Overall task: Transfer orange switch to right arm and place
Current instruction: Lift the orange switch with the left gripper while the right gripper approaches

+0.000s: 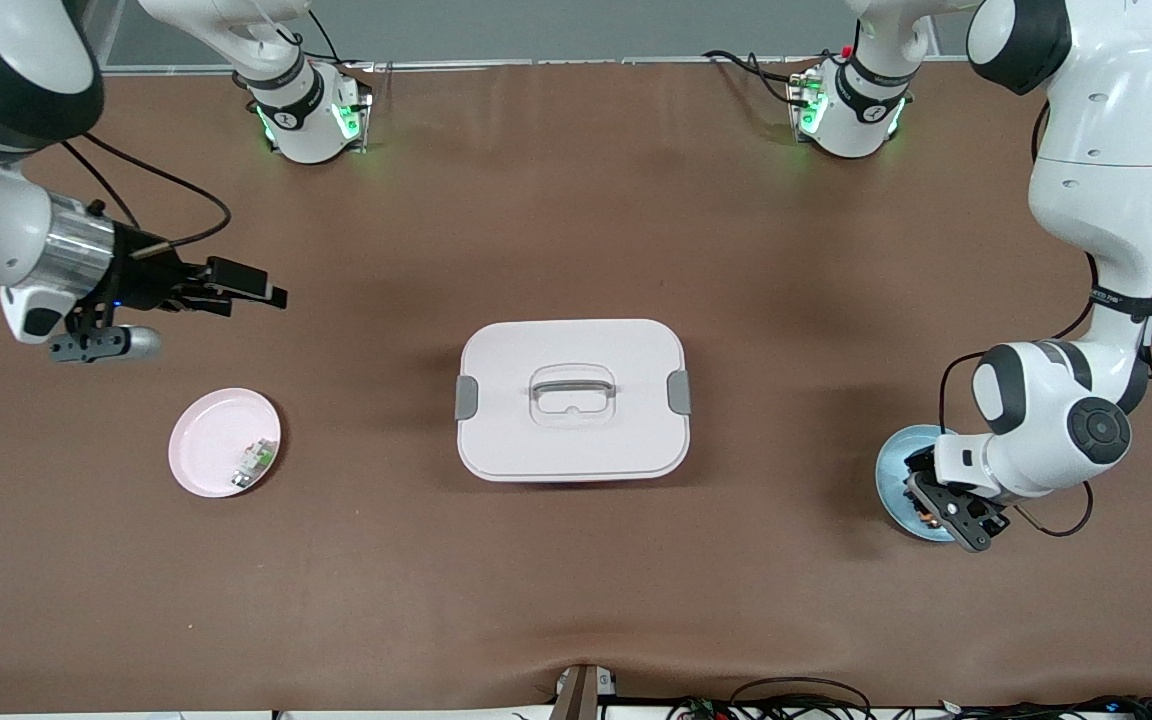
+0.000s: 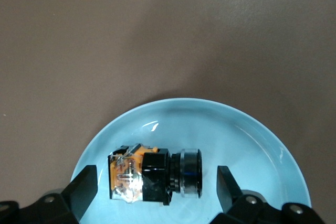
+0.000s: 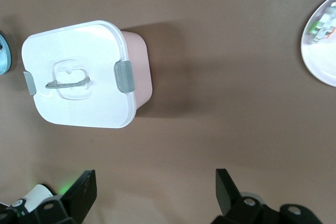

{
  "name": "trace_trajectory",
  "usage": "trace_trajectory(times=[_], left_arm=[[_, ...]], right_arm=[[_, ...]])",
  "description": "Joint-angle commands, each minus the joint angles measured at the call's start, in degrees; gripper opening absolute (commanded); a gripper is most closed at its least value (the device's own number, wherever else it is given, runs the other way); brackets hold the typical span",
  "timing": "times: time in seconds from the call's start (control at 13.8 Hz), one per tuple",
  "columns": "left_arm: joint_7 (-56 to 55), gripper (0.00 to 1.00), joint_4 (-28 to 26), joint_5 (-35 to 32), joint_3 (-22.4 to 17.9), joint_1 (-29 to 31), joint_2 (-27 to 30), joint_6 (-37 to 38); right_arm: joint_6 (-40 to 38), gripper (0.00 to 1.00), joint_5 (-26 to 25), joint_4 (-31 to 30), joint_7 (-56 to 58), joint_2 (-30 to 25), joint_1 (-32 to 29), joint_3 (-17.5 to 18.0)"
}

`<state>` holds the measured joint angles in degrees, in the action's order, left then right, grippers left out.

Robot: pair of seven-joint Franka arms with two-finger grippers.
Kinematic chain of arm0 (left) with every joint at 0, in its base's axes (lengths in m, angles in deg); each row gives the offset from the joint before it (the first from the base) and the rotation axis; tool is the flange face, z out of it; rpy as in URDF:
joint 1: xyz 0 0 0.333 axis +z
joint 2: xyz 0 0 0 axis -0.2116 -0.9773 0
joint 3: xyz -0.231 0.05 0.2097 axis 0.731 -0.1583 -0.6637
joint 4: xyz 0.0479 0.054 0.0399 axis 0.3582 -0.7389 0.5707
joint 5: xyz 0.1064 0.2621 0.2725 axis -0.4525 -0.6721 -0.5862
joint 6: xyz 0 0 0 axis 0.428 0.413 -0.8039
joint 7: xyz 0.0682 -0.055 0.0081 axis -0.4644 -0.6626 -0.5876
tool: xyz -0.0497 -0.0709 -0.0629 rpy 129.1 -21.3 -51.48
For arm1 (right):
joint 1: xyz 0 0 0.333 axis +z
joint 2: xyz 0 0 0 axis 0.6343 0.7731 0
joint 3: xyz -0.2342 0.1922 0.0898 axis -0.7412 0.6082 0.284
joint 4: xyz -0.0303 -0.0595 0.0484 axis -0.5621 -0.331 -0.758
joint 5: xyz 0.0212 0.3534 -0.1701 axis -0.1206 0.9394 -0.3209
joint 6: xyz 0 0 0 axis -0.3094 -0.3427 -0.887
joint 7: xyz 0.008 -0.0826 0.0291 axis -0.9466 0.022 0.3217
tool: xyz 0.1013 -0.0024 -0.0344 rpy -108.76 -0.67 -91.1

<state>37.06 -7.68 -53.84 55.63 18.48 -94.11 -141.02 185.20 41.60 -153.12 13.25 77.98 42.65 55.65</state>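
The orange switch point(image 2: 155, 176) lies on its side in a light blue plate point(image 2: 210, 124) at the left arm's end of the table, its round black knob pointing along the plate. My left gripper point(image 2: 156, 188) is low over that plate point(image 1: 898, 455) and open, one finger on each side of the switch and neither touching it. In the front view the left gripper point(image 1: 941, 500) hides most of the switch. My right gripper point(image 1: 248, 287) hangs open and empty over bare table at the right arm's end, with the right arm moving.
A white lidded box point(image 1: 572, 400) with grey clips and a handle stands mid-table. A pink plate point(image 1: 206, 440) holding a small white-and-green part point(image 1: 254, 463) sits toward the right arm's end, nearer the front camera than the right gripper. Brown tabletop lies between them.
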Motion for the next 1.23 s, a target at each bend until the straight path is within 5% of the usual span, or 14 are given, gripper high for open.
trace_trajectory(times=[0.0,0.29,0.44,0.65,0.73,1.16], left_arm=[[0.6,1.0,1.3,0.6,0.2,0.0,-1.0,-0.6],[0.7,0.93,1.3,0.6,0.2,-0.1,-1.5,-1.4],[1.1,0.75,1.3,0.2,0.2,-0.1,-1.2,-1.4],[1.5,0.25,1.2,-0.3,0.3,0.0,0.1,-1.4],[1.7,0.18,1.2,-0.3,0.5,0.1,0.9,-0.7],[0.2,0.17,1.3,1.8,5.7,0.6,10.4,14.2]], right_arm=[[2.4,1.0,1.0,-2.5,-4.2,-3.0,2.5,-0.3],[8.3,1.0,3.4,-6.6,-4.7,-5.3,5.7,-0.2],[10.6,1.0,8.8,-8.8,-4.6,-6.2,5.9,-0.2],[13.0,1.0,11.9,-9.4,-4.7,-6.0,6.8,-0.2],[13.3,1.0,14.2,-9.7,-4.6,-5.9,6.8,-0.2],[18.2,1.0,23.1,-9.7,-3.7,-3.2,9.9,-0.2]])
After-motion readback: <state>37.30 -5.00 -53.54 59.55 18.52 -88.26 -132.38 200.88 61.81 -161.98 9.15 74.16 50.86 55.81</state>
